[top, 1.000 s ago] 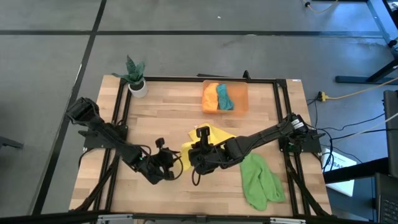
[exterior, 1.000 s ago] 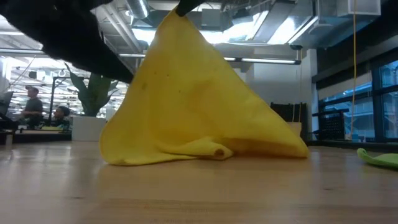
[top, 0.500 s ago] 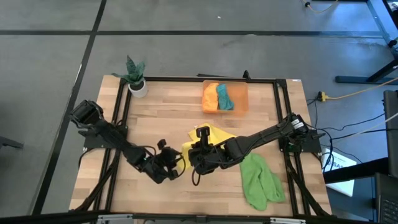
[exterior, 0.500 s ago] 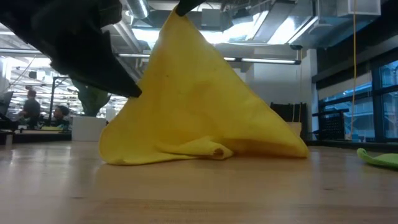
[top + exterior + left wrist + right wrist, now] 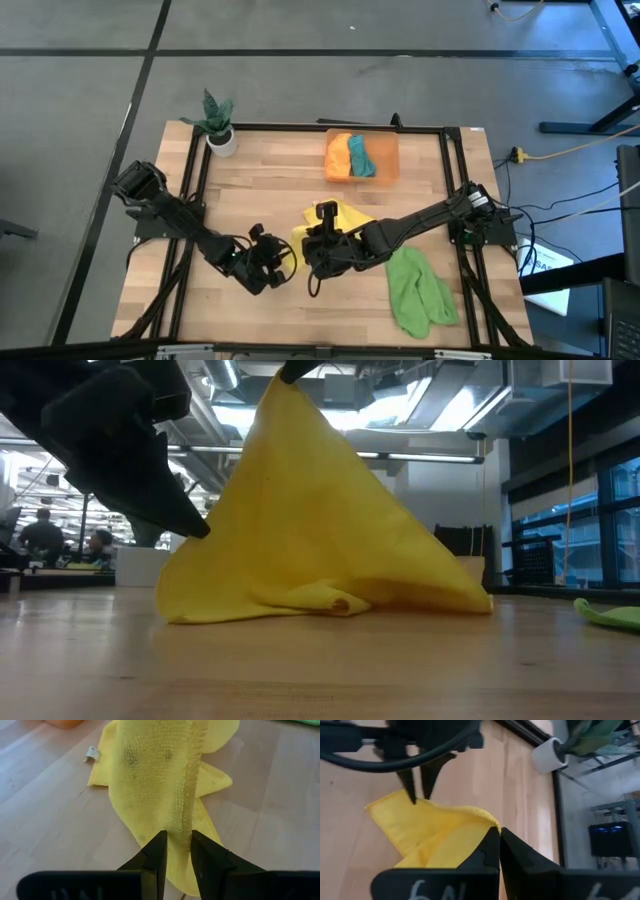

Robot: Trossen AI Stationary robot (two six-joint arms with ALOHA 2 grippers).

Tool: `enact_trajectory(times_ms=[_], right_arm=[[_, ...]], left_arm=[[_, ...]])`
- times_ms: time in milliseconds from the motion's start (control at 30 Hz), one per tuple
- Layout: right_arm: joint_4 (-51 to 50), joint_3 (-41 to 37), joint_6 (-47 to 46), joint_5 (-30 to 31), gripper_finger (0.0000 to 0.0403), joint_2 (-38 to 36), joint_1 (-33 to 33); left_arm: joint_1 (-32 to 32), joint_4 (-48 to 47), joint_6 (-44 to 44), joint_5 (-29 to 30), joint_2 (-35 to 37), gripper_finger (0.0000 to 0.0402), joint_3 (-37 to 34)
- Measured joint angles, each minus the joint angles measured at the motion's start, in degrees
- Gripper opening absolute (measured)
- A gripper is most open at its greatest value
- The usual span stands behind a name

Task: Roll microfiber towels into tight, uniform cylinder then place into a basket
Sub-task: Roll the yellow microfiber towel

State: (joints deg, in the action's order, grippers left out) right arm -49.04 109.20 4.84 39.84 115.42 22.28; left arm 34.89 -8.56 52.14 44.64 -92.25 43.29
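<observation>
A yellow towel (image 5: 320, 520) stands like a tent, one corner lifted and its lower edge (image 5: 330, 605) on the wood. My right gripper (image 5: 322, 248) is shut on that raised corner. My left gripper (image 5: 177, 851) is open at the towel's hanging side edge, a finger on each side of the hemmed edge (image 5: 187, 795). At the far side stands the orange basket (image 5: 388, 150), with an orange towel (image 5: 339, 158) and a teal towel (image 5: 360, 156) in it. A light green towel (image 5: 418, 290) lies crumpled near the right edge. My right gripper pinches the yellow towel's corner (image 5: 489, 821) between its two shut fingers, coming slanting down from the table's right. The towel hangs below the pinch (image 5: 288, 376) and spreads out, its bottom edge slack on the table. My left gripper's fingertips (image 5: 412, 796) reach the towel's side hem; whether they touch it I cannot tell.
A white pot with a green plant (image 5: 218, 128) stands at the far left corner. A black frame (image 5: 190, 190) runs around the table. Bare wood lies near the front edge between the arms and to the left.
My left gripper has come down and toward the yellow towel, rolling its wrist, and now stands at the towel's hanging side edge. My right gripper has kept the corner raised, and the towel keeps its tent shape.
</observation>
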Motion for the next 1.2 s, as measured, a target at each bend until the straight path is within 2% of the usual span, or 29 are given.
enact_trajectory(times_ms=[100, 433, 533, 867, 1033, 1133, 1200], right_arm=[[-0.3, 1.7, 0.6, 2.4, 0.0003, 0.1, 0.0], [-0.7, 10.4, 4.6, 2.6, 0.0002, 0.1, 0.1], [-2.3, 12.2, 4.6, 2.7, 0.0002, 0.1, 0.1], [-3.5, 12.9, 4.5, 2.7, 0.0003, 0.0, 0.1], [-3.5, 12.9, 4.2, 2.7, 0.0003, 0.0, 0.1], [-3.8, 12.9, 3.2, 2.7, 0.0004, 0.0, 0.3], [-4.6, 12.9, 3.2, 2.7, 0.0004, 0.0, 0.6]], left_arm=[[0.0, -0.3, -0.1, 0.0, -0.6, 0.0074, 0.0], [0.1, -3.0, -0.2, 2.6, -0.6, 0.0074, 0.0], [0.6, -4.0, -3.2, 2.5, -0.6, 0.0074, 0.0], [1.1, -6.4, -5.9, 0.6, -0.6, 0.0072, 0.0], [1.1, -7.1, -6.1, 1.3, -0.6, 0.0037, 0.0], [1.1, -10.4, -6.1, 1.3, 0.1, 0.0007, 0.0], [1.1, -13.4, -5.7, 1.3, 1.4, 0.0005, 0.1]])
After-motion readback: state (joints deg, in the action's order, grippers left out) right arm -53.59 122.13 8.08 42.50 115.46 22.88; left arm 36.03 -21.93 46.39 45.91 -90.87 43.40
